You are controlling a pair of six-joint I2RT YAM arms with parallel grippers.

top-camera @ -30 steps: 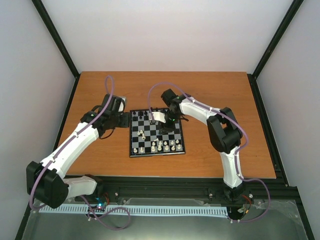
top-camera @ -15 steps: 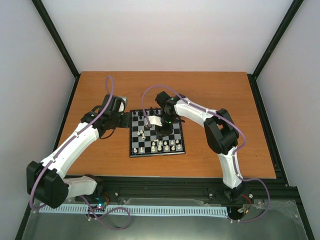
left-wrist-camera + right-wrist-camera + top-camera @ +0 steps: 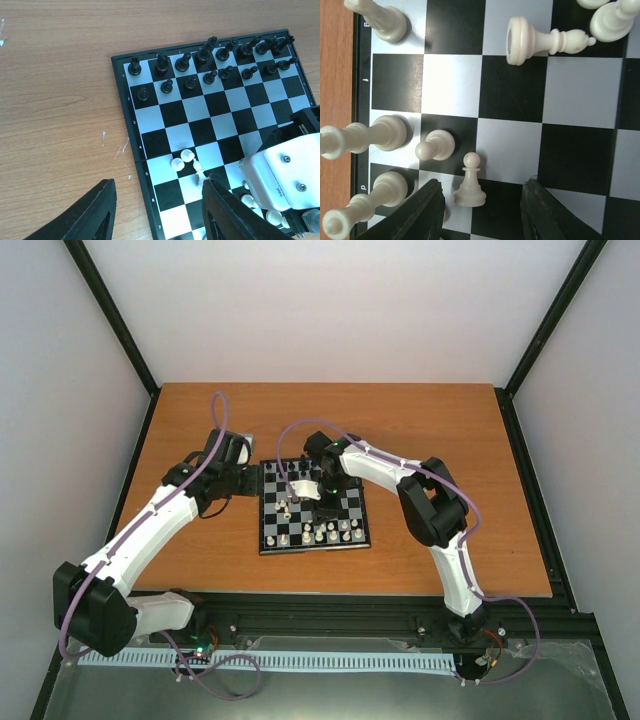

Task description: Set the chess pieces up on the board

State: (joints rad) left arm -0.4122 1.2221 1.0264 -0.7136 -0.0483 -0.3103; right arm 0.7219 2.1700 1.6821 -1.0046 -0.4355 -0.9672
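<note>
Sixteen black pieces (image 3: 190,81), two rows, one board (image 3: 150,119).

The right gripper (image 3: 322,508) hangs low over the middle of the board (image 3: 264,532), with its arm reaching in from the right. White pieces (image 3: 330,533) stand in rows on its near side, with a few more at its left. Black pieces (image 3: 285,470) line the far side beyond it. The left gripper (image 3: 248,480) sits just off the board's left edge, over the wooden table (image 3: 430,420).
</note>
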